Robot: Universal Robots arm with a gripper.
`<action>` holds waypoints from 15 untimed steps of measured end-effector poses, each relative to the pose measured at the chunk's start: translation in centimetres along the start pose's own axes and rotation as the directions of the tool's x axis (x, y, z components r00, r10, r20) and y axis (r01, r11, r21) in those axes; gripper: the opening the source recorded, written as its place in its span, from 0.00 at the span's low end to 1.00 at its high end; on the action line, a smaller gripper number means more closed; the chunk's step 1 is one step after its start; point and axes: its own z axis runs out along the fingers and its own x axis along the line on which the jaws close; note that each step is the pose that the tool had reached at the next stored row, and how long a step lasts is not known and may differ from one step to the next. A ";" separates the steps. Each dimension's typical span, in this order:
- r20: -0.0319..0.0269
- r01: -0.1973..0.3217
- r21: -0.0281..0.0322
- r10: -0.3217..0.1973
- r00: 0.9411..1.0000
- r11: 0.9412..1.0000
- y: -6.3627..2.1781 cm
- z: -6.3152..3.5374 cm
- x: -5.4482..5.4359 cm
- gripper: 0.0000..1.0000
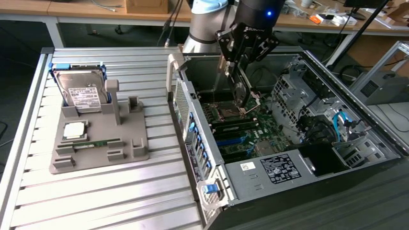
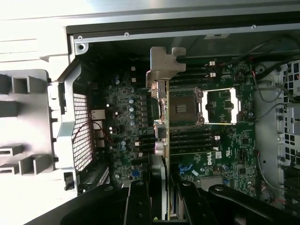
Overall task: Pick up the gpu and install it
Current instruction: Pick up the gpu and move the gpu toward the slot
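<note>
Currently the hand [image 1: 240,64] pinches the gpu [image 1: 241,91] edge-on above the motherboard [image 1: 268,130]; slight tilt could jam it off-slot.

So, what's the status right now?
Gripper shut on gpu. Gpu edge-on, over motherboard in open case. Nothing seen in the way.

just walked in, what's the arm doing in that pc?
The arm's hand is shut on the gpu and holds it upright inside the open case, above the motherboard near the CPU socket. The card does not look seated in a slot yet. On the exterior view's left, the grey parts holder has a hard drive standing in it.
</note>
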 end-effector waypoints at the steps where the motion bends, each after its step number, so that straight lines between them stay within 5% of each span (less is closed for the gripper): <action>1: 0.000 0.000 0.000 0.000 1.000 1.000 0.00 0.02 0.0 0.27; 15: 0.000 0.000 0.000 0.000 1.000 1.000 0.05 0.30 -0.7 0.27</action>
